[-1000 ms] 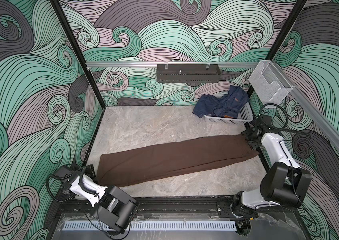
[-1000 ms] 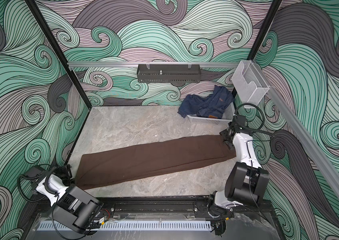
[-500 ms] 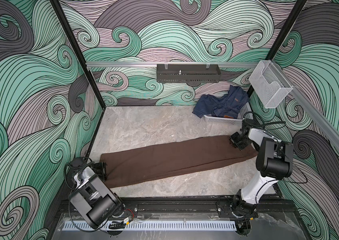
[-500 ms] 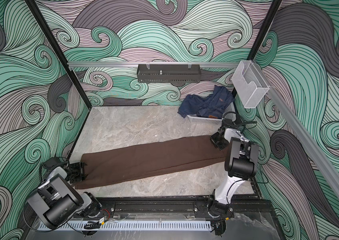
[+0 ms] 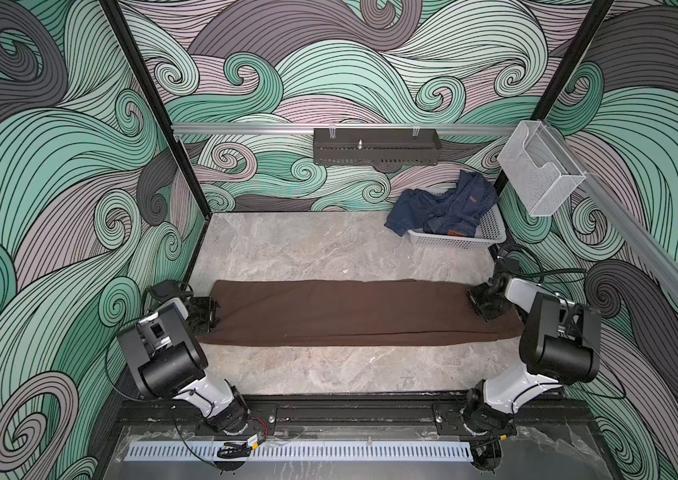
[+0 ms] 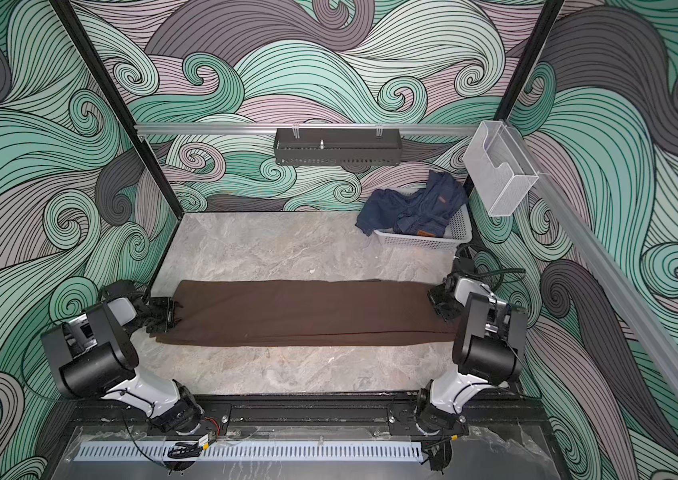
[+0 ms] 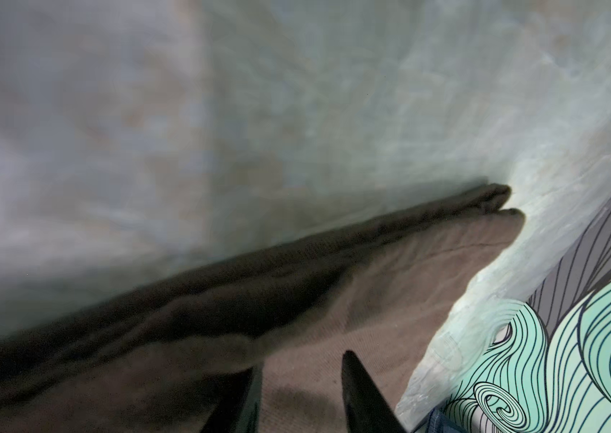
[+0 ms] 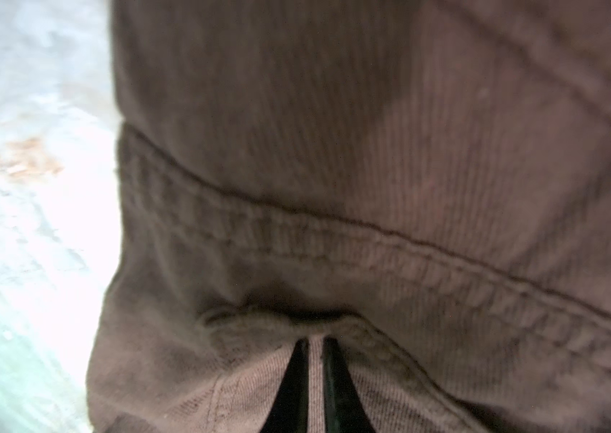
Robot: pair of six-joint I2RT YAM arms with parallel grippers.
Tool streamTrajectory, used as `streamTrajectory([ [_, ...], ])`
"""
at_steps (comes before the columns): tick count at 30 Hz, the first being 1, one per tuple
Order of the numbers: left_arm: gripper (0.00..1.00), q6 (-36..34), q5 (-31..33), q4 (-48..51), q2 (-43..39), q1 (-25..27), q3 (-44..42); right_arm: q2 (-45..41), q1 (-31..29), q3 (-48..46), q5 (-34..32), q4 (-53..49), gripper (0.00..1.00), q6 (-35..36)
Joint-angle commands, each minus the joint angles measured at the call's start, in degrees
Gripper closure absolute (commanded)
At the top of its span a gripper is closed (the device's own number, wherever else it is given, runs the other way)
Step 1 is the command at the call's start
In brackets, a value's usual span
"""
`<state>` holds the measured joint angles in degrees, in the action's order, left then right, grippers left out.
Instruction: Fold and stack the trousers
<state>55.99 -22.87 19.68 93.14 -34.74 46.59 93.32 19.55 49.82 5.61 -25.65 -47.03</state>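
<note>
The brown trousers (image 5: pixel 350 311) lie stretched flat across the tabletop (image 5: pixel 308 249), end-grasping in hand. The right tool (image 8: pixel 315 339) pinches one end, jaws nearly together. The left tool (image 7: pixel 300 361) straddles the other end, part-open. Next, probably: close left, then fold the ends together.

You're in a robotics lab test cell, not a home. Swirl-printed wall panels (image 5: pixel 329 62) on black frame posts (image 5: pixel 156 108) box in a marble-look desk (image 5: pixel 308 249). An aluminium rail (image 5: pixel 246 128) carries a black tray (image 5: pixel 377 147) and a wire mesh bin (image 5: pixel 537 174). The left arm (image 5: pixel 162 353) and right arm (image 5: pixel 553 340) are bolted to a front track (image 5: pixel 350 411).
</note>
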Motion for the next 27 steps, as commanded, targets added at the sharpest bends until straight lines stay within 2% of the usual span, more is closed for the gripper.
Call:
streamTrajectory([
  [1,0.59,0.2,5.8,3.6,6.2,3.0,5.0,-1.6,0.7,-4.6,-6.1,-3.8,0.87,-2.5],
  [6,0.49,-4.2,4.1,10.3,6.4,5.1,15.3,-6.7,0.7,-7.0,-6.0,-3.2,0.86,-2.6],
  [10,0.36,-12.2,4.2,18.7,1.4,5.0,24.8,-11.9,-1.7,-3.3,-6.3,-6.1,0.75,-0.1],
  [13,0.3,-19.1,4.6,25.0,0.6,5.0,32.9,-15.1,-5.4,0.7,-8.0,-9.5,0.58,2.8],
  [16,0.28,-24.2,3.7,27.9,2.1,5.0,37.4,-16.9,-8.8,2.0,-7.3,-10.4,0.5,3.8],
  [21,0.27,-28.8,-1.3,27.9,9.4,5.6,40.7,-16.7,-13.2,1.4,-3.8,-9.4,0.47,4.9],
  [27,0.27,-34.9,1.0,35.5,19.7,7.8,48.0,-14.0,-14.7,-0.2,0.1,-8.0,0.46,5.4],
])
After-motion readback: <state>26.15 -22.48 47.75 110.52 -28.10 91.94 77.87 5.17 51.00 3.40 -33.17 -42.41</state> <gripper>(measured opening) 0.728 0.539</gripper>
